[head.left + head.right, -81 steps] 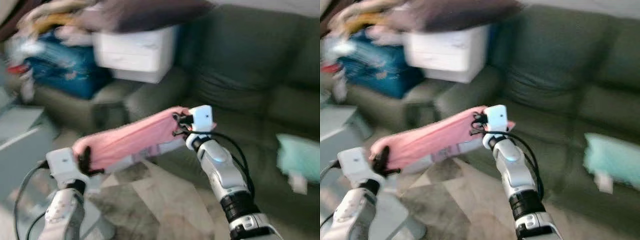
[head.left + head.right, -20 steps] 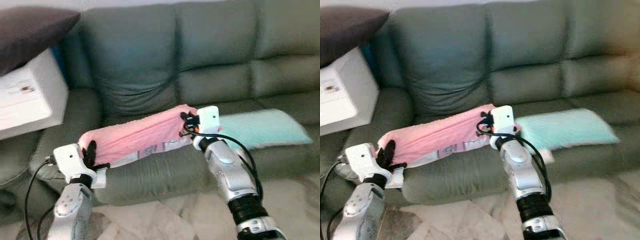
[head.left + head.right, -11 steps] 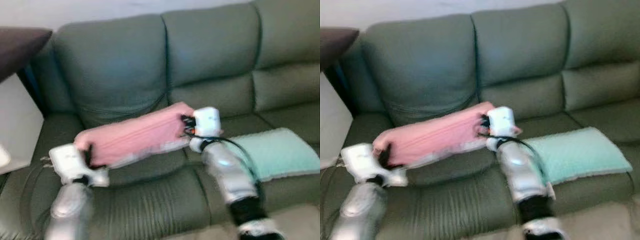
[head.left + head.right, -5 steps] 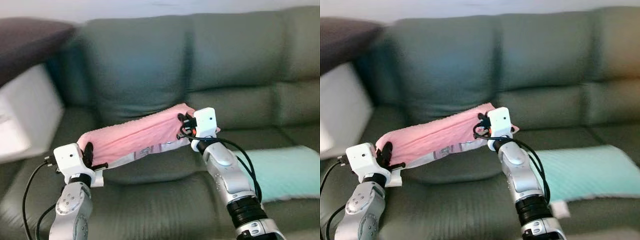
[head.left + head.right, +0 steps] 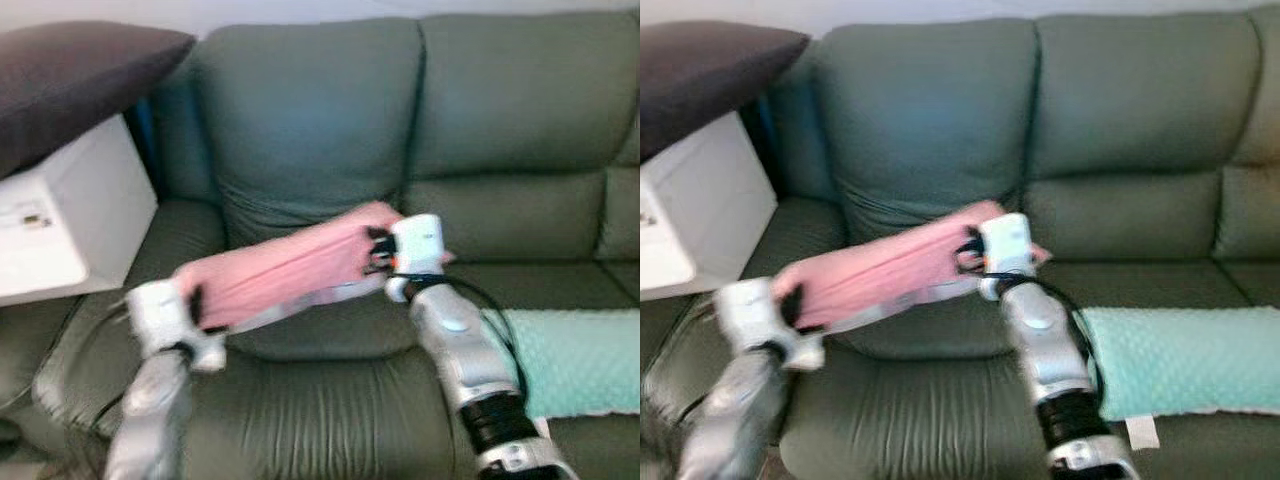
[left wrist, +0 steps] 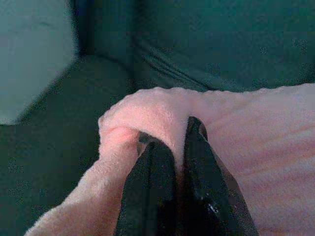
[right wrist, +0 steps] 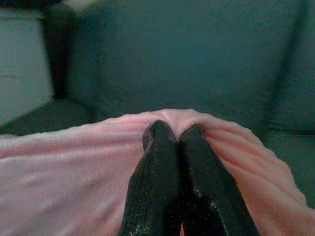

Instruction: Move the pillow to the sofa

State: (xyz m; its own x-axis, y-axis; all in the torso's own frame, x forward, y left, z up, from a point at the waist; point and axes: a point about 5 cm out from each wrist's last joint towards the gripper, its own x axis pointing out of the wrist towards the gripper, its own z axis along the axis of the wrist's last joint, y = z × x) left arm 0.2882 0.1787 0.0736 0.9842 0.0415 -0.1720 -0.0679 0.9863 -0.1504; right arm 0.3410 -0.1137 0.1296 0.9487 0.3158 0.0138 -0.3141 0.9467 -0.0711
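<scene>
A long pink pillow [image 5: 285, 268] hangs in the air between my two grippers, over the left seat of a dark green sofa [image 5: 310, 130]. My left gripper [image 5: 192, 300] is shut on the pillow's left end, its black fingers [image 6: 162, 172] pinching a fold of the fabric. The right gripper [image 5: 378, 255] is shut on the pillow's right end, and its fingers [image 7: 174, 147] are pressed together in the pink cloth. The pillow slopes up toward the right and is held above the seat cushion [image 5: 320, 400].
A mint green pillow [image 5: 1185, 355] lies on the sofa seat to the right. A white box [image 5: 60, 225] stands at the left by the sofa arm with a dark pillow [image 5: 70, 75] on top of it.
The camera has swung about and the sofa now sits nearer and more central. Both grippers keep their hold on the pink pillow, carried over the left seat.
</scene>
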